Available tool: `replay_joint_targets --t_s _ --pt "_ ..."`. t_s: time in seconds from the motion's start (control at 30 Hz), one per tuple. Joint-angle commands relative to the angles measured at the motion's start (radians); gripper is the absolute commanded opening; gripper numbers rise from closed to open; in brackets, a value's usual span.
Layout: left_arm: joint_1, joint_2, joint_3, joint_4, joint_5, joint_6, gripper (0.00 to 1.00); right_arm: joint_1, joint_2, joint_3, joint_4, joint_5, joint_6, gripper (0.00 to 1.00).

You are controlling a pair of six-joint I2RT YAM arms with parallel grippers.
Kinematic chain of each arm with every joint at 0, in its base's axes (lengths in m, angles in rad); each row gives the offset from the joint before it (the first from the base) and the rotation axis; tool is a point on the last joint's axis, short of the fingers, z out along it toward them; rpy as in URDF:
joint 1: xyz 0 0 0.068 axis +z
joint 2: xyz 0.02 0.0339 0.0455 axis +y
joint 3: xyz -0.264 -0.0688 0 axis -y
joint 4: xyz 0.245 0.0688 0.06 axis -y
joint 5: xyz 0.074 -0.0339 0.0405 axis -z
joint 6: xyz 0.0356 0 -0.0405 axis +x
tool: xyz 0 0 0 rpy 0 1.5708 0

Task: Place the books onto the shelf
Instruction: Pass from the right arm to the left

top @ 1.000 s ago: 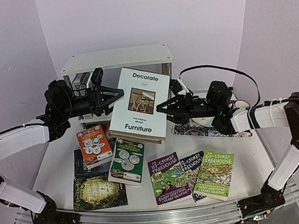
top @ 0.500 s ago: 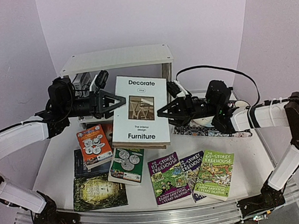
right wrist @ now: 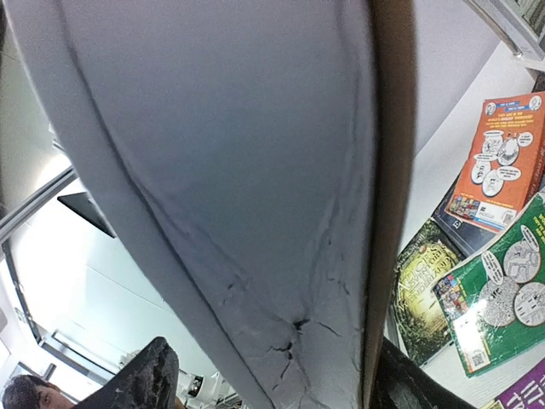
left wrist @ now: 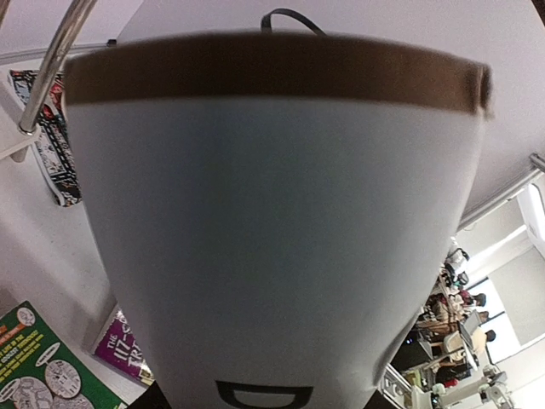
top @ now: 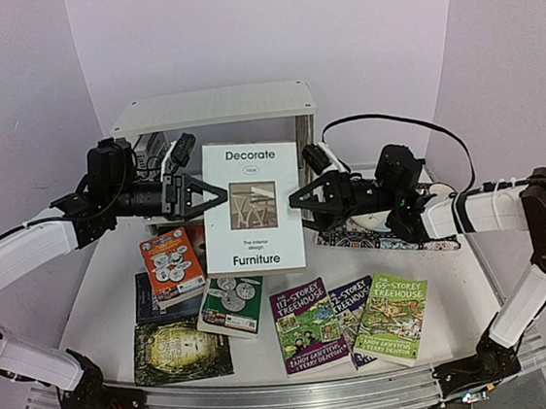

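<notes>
Big white "Decorate Furniture" hardback point(top: 253, 207) upright over surface point(top: 106, 290), long axis vertical, white chrome-post shelf point(top: 212, 105) at its 12. L fingers point(top: 191, 184) at its 9, grip unclear; R fingers point(top: 311, 193) at 3, spread apart.

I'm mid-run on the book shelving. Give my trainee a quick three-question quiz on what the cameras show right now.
1. True or false: the white Decorate Furniture book lies flat.
2. Which paperback lies nearest the right arm's base? A) the orange one B) the green 65-Storey Treehouse C) the dark one at front left
3. Fill in: the left gripper and right gripper flank the white book in front of the ____.
Key: 1 false, it stands upright; 2 B; 3 shelf.
</notes>
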State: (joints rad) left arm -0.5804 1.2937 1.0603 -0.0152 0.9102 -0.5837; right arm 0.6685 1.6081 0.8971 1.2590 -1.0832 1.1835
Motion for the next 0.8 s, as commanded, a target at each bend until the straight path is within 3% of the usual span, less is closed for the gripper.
replay_joint_targets --t_s 0.0,0.07,0.23,0.4,0.53,0.77 --pt "0.007 -0.078 0.039 -0.041 -0.114 0.102 0.33 -0.001 -0.044 0.044 0.198 -0.026 -0.067 0.9" --pt "0.007 -0.115 0.024 -0.042 -0.182 0.13 0.34 -0.013 -0.058 0.035 0.159 -0.01 -0.102 0.98" --pt "0.007 -0.221 -0.057 -0.043 -0.496 0.194 0.34 -0.08 -0.128 -0.022 -0.005 0.105 -0.223 0.98" --pt "0.007 -0.265 -0.141 -0.029 -0.829 0.221 0.32 -0.092 -0.254 0.026 -0.675 0.366 -0.669 0.98" --pt "0.006 -0.195 -0.186 0.037 -1.006 0.274 0.31 -0.092 -0.332 0.005 -0.772 0.449 -0.778 0.98" --pt "0.007 -0.052 -0.172 0.142 -1.062 0.299 0.29 -0.092 -0.398 -0.015 -0.847 0.485 -0.83 0.98"
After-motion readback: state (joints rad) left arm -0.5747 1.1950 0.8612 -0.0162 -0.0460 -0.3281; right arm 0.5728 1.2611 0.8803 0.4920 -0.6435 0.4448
